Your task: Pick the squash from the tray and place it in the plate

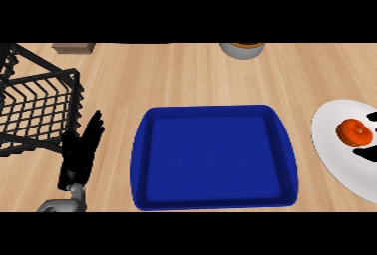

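The squash (353,131) lies on the white plate (333,159) at the 3 o'clock side of the view, toward the plate's far half. It shows as a rounded orange body with a paler mark near its middle; its outline is close to round from above, so no long axis or pointing direction can be told.

The right hand (372,149) shows only as dark fingers at the 3 o'clock edge, over the plate just beside the squash, some beyond it and some nearer; whether they are released or clenched cannot be told.

The blue tray (213,201) sits in the middle of the wooden table (184,69), its outline close to square.

The left hand (81,154) stands at about 8 o'clock, fingers straight and released, pointing toward 12 o'clock, beside a black wire basket (37,104) at 9 o'clock.

A grey pot with an orange top (243,49) stands at 12 o'clock, and a small brown block (74,48) lies at 11 o'clock.
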Robot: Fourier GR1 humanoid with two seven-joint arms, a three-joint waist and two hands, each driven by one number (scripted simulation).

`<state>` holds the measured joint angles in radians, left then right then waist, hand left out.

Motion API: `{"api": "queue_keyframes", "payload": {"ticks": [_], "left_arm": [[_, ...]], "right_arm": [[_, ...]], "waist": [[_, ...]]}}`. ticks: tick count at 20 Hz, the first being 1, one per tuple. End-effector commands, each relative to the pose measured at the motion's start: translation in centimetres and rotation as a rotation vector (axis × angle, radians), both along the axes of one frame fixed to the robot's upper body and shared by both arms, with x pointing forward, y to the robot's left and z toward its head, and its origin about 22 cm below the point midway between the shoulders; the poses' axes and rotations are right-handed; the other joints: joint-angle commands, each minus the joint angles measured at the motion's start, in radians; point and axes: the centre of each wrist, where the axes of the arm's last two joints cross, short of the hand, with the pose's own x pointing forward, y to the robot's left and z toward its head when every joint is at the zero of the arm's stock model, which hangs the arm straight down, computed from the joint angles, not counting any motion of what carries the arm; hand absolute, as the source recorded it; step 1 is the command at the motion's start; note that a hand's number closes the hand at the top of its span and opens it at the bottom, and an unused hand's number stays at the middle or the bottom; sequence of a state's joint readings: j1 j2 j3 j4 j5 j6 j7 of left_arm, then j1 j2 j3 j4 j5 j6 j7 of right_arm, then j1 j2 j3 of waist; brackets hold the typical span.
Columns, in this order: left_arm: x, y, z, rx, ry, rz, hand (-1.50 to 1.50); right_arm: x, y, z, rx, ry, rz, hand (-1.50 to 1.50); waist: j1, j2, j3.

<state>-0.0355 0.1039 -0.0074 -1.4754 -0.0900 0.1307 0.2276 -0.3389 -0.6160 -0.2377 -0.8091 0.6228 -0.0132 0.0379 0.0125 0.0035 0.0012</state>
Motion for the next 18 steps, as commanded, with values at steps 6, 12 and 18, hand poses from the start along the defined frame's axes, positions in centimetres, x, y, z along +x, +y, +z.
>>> {"api": "queue_keyframes", "payload": {"ticks": [6,12,18], "left_arm": [[0.9,0.3,0.5,0.010,-0.005,0.017,0.00],[-0.6,0.0,-0.5,-0.007,0.014,0.021,0.00],[-1.4,1.0,-0.8,-0.005,0.000,0.003,0.00]], "right_arm": [[-0.8,-2.3,0.7,0.214,-0.265,0.174,-1.50],[-1.3,-4.5,3.1,0.521,-0.609,0.050,-1.50],[-5.7,-8.1,1.8,0.639,-0.614,0.087,-1.50]], "waist": [[-0.016,-0.003,0.000],[-0.027,-0.009,-0.001],[-0.011,-0.004,-0.001]]}}
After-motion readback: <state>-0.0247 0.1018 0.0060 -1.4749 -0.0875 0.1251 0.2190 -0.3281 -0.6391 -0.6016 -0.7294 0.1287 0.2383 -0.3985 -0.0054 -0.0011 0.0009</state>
